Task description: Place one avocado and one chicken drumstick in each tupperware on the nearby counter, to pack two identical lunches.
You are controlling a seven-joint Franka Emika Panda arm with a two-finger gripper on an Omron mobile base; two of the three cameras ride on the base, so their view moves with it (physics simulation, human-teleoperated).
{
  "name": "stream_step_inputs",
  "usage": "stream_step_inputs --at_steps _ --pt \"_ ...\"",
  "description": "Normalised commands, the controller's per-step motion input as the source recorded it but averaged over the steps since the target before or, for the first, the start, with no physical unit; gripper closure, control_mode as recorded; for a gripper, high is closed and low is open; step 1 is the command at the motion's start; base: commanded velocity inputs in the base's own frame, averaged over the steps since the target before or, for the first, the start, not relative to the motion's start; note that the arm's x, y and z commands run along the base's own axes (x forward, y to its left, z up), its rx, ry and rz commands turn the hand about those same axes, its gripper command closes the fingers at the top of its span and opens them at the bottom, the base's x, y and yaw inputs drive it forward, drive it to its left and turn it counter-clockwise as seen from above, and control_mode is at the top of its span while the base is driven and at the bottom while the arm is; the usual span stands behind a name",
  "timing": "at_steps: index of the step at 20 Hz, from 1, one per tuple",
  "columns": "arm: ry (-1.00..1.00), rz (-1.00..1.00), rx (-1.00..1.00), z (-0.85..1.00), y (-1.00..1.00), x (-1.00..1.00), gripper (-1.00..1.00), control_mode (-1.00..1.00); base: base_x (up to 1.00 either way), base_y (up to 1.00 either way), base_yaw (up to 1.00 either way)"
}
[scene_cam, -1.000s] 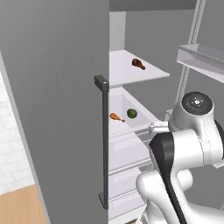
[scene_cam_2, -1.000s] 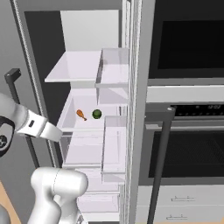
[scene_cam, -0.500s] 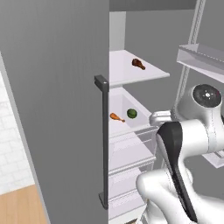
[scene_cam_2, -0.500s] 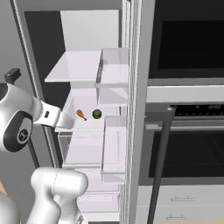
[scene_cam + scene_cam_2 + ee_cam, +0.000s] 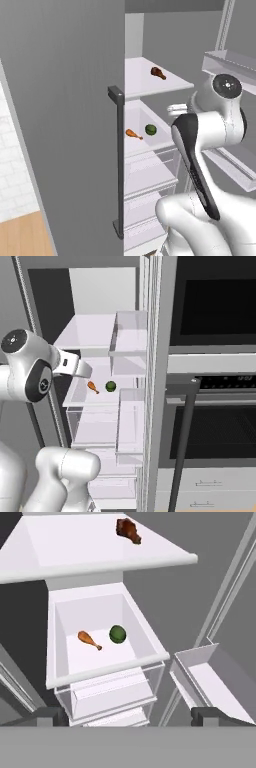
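1. Gripper (image 5: 128, 716) is wide open with nothing in it, hanging out in front of the open fridge
2. Avocado (image 5: 117, 634) sits in the white drawer bin (image 5: 145, 639), just beside an orange-brown chicken drumstick (image 5: 89, 639)
3. A darker drumstick (image 5: 128, 531) lies on the shelf (image 5: 75, 547) above

Kitchen, as I read it: open fridge (image 5: 100, 401) with white shelves holding food, built-in oven (image 5: 220, 421) at my three o'clock, tiled wall (image 5: 12, 165) at nine o'clock.
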Motion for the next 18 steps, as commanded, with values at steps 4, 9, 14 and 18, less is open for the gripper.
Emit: stream_step_inputs --at_steps 4,9,14,18 --pt "0.00 -0.06 0.00 0.24 0.00 0.42 -1.00 -1.00 0.00 0.00 0.00" --pt "0.09 -0.01 0.06 0.17 -0.16 0.49 -1.00 -1.00 0.00 0.00 0.00" --pt "0.03 0.00 0.07 0.09 -0.10 0.47 -1.00 -1.00 0.00 0.00 0.00" --pt "0.00 0.00 0.00 0.00 0.00 0.52 -1.00 -1.00 0.00 0.00 0.00"
